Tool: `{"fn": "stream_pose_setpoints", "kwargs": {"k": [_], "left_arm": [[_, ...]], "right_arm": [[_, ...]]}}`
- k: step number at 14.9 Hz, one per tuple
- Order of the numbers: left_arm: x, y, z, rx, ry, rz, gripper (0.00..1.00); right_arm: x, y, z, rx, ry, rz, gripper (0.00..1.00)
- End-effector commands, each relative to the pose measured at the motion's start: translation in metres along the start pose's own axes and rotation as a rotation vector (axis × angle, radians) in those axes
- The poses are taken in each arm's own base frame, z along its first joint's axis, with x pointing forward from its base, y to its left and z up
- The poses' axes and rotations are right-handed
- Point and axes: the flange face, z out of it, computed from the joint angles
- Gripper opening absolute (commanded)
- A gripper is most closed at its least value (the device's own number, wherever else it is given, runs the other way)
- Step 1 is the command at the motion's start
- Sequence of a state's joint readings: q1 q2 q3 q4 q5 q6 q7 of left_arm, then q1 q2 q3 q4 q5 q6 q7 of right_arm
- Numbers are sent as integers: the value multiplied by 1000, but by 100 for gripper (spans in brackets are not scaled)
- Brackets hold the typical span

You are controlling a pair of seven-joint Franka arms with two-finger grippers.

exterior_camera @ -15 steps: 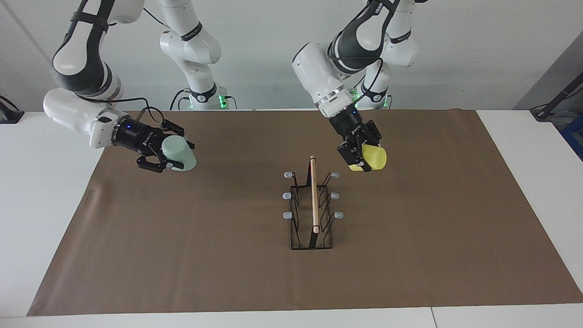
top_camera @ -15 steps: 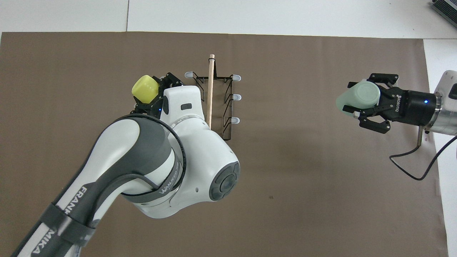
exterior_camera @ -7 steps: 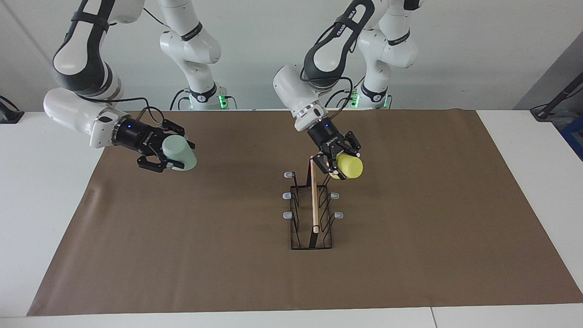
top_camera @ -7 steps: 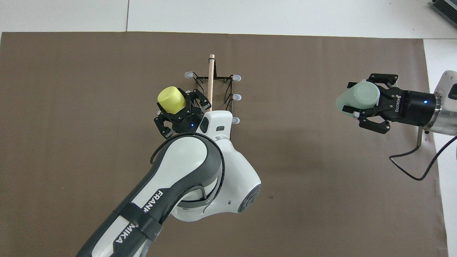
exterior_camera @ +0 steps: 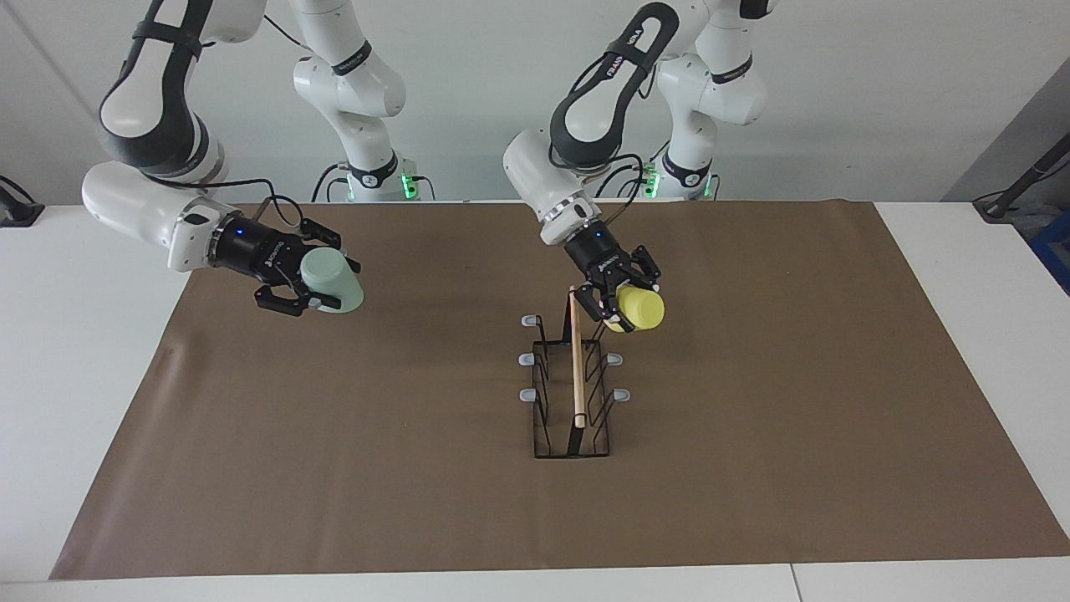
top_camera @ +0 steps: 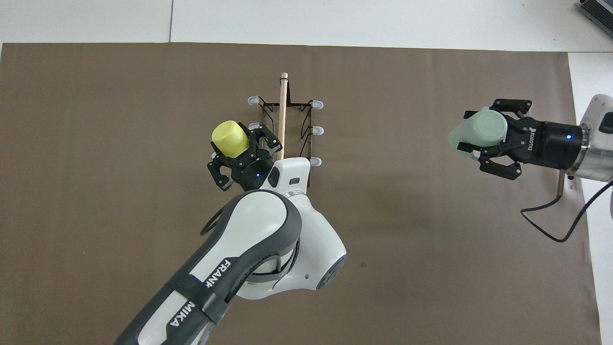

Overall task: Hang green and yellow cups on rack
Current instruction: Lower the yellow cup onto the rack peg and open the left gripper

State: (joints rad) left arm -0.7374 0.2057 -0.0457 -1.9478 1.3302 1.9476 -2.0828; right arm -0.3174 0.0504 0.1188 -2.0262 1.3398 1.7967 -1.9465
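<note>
The black wire rack (exterior_camera: 573, 385) (top_camera: 287, 139) with its wooden rod stands mid-mat. My left gripper (exterior_camera: 623, 309) (top_camera: 234, 148) is shut on the yellow cup (exterior_camera: 639, 308) (top_camera: 229, 138), holding it tilted in the air beside the rack's end nearest the robots, on the left arm's side, over the pegs there. My right gripper (exterior_camera: 313, 288) (top_camera: 481, 139) is shut on the pale green cup (exterior_camera: 331, 282) (top_camera: 479, 132), lying sideways high above the mat toward the right arm's end of the table.
A brown mat (exterior_camera: 752, 468) (top_camera: 96, 191) covers most of the white table (exterior_camera: 84, 334). The left arm's white elbow (top_camera: 268, 249) hides part of the rack and mat in the overhead view. A black cable (top_camera: 550, 225) trails from the right wrist.
My left gripper has carried the yellow cup from out beside the rack in to the rack's near end, then nearly settled. The right gripper with the green cup has barely shifted.
</note>
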Motion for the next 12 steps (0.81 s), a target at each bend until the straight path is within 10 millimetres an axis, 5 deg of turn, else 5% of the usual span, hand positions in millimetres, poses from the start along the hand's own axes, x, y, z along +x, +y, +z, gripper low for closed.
{"fn": "stream_pose_setpoints", "kwargs": {"k": [1, 7, 12], "left_arm": [[-4, -3, 5, 5, 30, -59, 0], [-17, -2, 11, 20, 39, -49, 0], [-29, 1, -7, 18, 54, -54, 0]], "right_arm": [[3, -10, 3, 11, -14, -22, 0], [19, -14, 51, -16, 22, -9, 0], [23, -17, 76, -42, 11, -1, 0]]}}
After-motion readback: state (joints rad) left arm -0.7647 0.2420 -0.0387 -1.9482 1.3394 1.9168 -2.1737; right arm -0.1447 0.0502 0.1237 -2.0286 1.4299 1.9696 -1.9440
